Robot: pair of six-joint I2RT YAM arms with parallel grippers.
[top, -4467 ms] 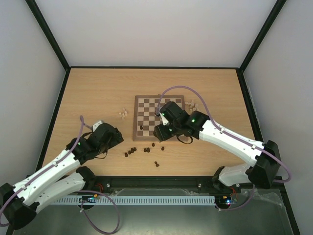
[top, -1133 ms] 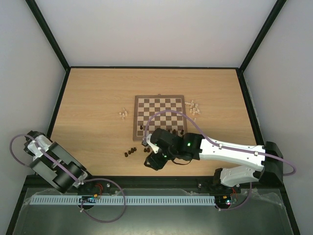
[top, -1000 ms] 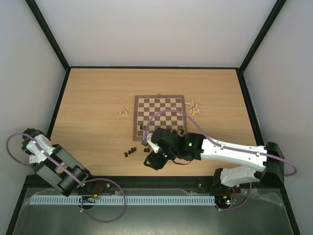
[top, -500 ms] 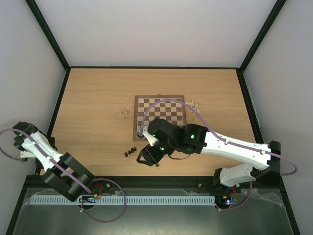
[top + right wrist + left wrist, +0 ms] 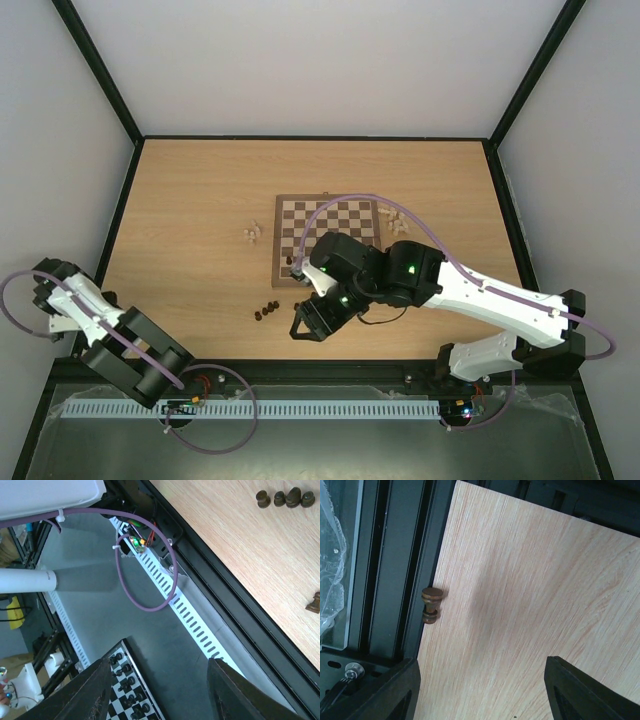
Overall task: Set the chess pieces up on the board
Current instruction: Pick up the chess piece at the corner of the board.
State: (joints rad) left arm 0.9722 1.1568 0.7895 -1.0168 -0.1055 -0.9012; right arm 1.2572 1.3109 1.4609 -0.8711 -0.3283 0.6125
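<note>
At the far left, our left gripper (image 5: pixel 482 665) hangs with its jaws spread and nothing between them, over the near left corner of the tabletop (image 5: pixel 535 590). At its 10 o'clock a dark chessman (image 5: pixel 430 605), probably a pawn, lies on its side right against the black rail (image 5: pixel 390 580). We take that as the reason this arm is folded so far out from the board: the stray has to be fetched before the dark set is whole. Moving right, a few pale pieces (image 5: pixel 252 234) wait off the board at its 9 o'clock, and a cluster of dark pieces (image 5: pixel 267 308) sits on the table at its 7 o'clock, both near it and handy for picking. The part of the board (image 5: pixel 330 213) that shows is nearly bare. We make out one dark piece (image 5: pixel 290 262) by its near left corner, so we judge the setup barely begun. The right gripper (image 5: pixel 308 325) hovers at the board's 6 o'clock, released and empty, tilted toward the near edge, likely between picks. At the board's 3 o'clock lies a second heap of pale pieces (image 5: pixel 395 222).
</note>
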